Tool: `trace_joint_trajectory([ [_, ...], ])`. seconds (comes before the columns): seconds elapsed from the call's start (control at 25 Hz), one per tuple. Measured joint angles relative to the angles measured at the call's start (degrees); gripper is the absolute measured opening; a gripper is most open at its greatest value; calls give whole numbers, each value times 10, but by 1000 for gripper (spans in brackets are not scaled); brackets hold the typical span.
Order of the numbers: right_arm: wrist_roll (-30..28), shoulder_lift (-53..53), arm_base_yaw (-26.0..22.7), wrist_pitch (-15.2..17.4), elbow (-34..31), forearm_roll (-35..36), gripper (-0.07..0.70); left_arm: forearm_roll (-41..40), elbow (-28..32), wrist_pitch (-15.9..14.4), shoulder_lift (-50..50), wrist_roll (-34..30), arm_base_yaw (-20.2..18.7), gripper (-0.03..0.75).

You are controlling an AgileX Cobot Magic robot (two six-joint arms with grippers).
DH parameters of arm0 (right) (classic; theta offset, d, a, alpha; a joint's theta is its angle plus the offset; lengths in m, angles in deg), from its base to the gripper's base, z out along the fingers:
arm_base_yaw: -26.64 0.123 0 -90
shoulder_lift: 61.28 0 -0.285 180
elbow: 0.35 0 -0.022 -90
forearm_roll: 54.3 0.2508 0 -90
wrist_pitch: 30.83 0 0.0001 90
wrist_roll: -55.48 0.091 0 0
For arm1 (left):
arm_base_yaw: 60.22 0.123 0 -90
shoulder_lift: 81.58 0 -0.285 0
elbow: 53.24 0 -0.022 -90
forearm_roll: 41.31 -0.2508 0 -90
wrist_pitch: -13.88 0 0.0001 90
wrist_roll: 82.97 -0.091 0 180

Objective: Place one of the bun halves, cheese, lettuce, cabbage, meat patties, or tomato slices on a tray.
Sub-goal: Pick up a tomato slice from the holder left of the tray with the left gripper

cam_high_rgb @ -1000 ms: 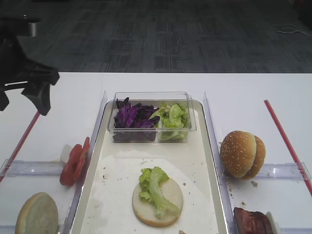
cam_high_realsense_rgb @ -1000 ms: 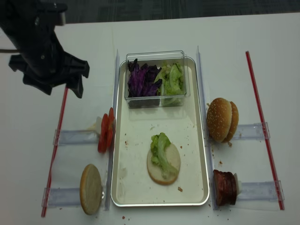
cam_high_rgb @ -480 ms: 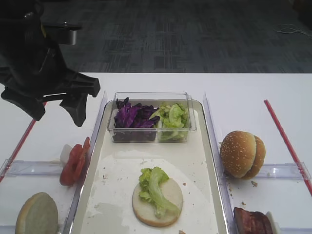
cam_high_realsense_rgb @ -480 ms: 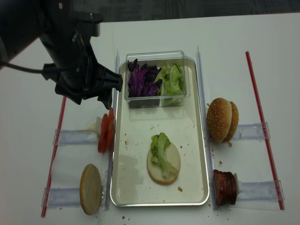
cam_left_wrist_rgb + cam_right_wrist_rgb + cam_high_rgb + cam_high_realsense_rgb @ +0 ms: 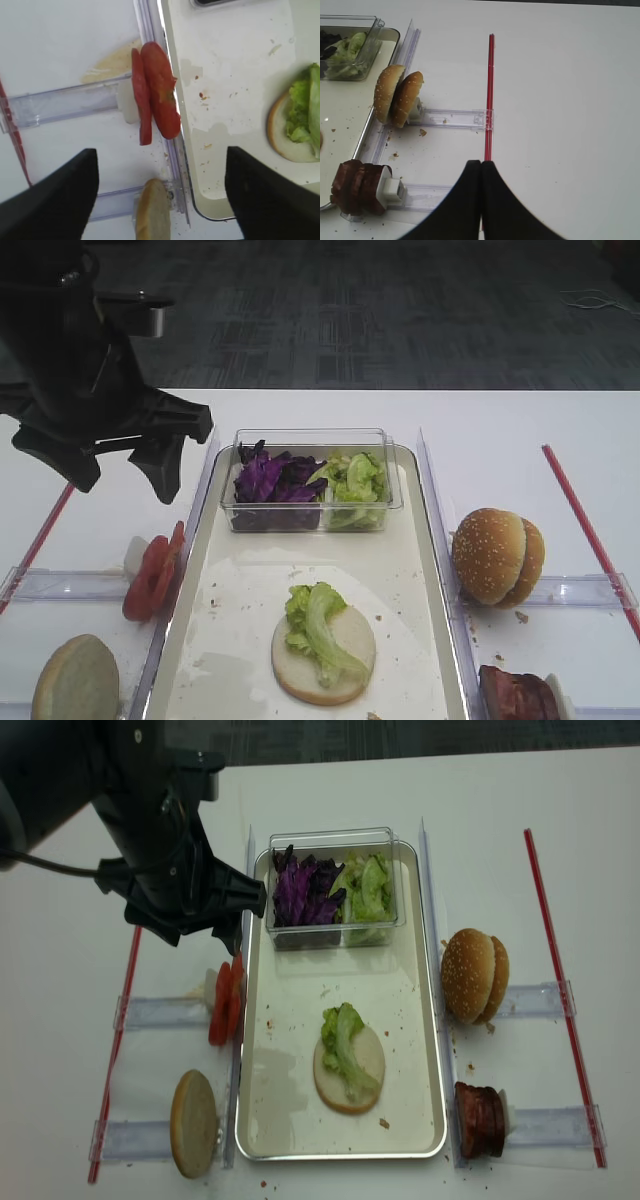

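Note:
My left gripper [image 5: 161, 154] hangs open above the table just left of the tray [image 5: 290, 1010], with nothing between its wide-set fingers [image 5: 165, 472]. Below it, tomato slices [image 5: 157, 100] stand on edge in a clear holder against the tray's left rim. A pale bun half [image 5: 152, 210] stands nearer the front. On the tray lies another bun half [image 5: 345, 652] with a lettuce leaf [image 5: 315, 615] on top. My right gripper [image 5: 481, 162] is shut and empty over bare table, right of the sesame buns [image 5: 397, 95] and meat patties [image 5: 355, 187].
A clear tub at the tray's far end holds purple cabbage [image 5: 300, 890] and lettuce [image 5: 368, 888]. Red strips [image 5: 560, 990] run along both outer sides of the table. Clear plastic holders [image 5: 452, 119] lie across the table beside the tray.
My left arm has swung in from the far left towards the tray and now hovers over the tomato slices. Nothing on the table has moved.

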Motion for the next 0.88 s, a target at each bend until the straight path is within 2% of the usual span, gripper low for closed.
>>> trace_joint_trajectory([
  [0.44, 0, 0, 0, 0, 0, 0, 63, 13, -1, 11, 76, 0, -21, 496],
  [0.88, 1, 0, 0, 0, 0, -1, 63, 21, -37, 33, 149, 0, -29, 495],
])
